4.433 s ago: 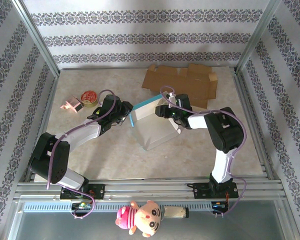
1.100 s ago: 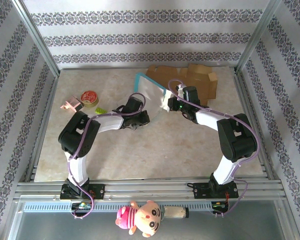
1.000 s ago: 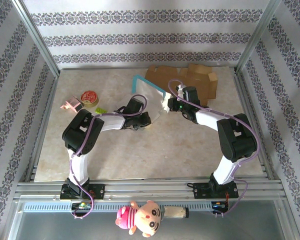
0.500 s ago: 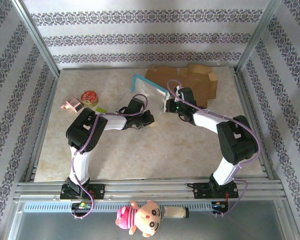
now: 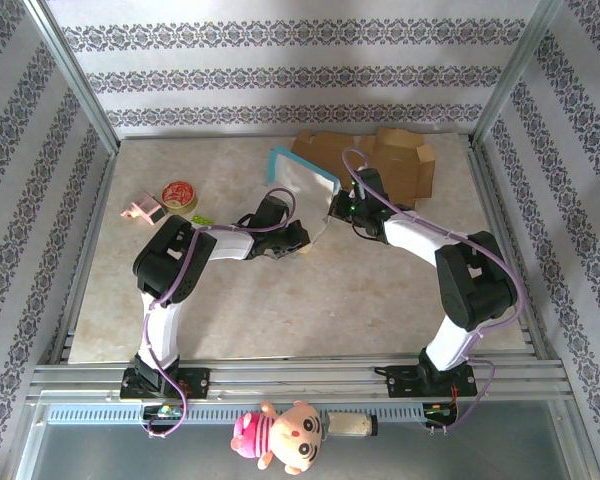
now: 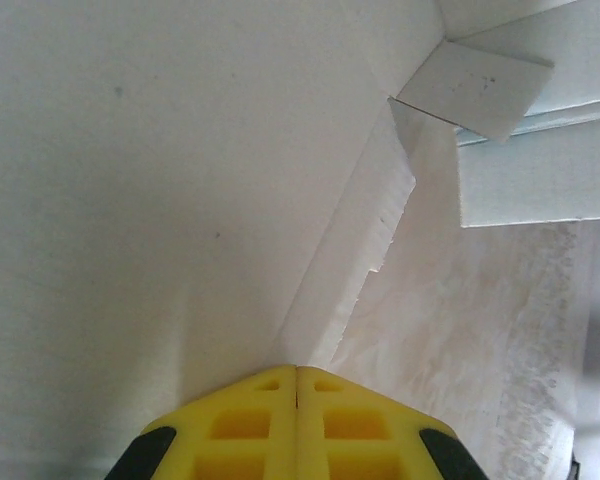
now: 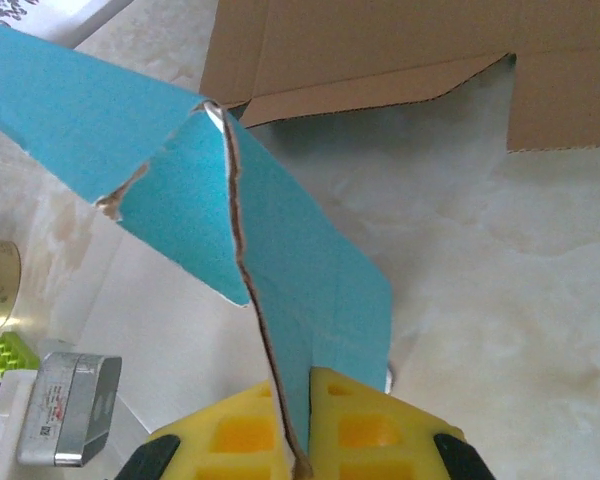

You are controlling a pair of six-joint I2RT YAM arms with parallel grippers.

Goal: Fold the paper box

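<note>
Blue panel of the paper box [image 7: 310,290], ragged-edged, is clamped in the right jaws, left jaws together; any hard pull risks tearing it.

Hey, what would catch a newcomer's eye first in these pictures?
The half-folded blue-and-white paper box stands propped at the far middle of the table. The right gripper is shut on its blue flap, and the shut left gripper sits at its white panel. Flat brown cardboard lies just behind it.
</note>
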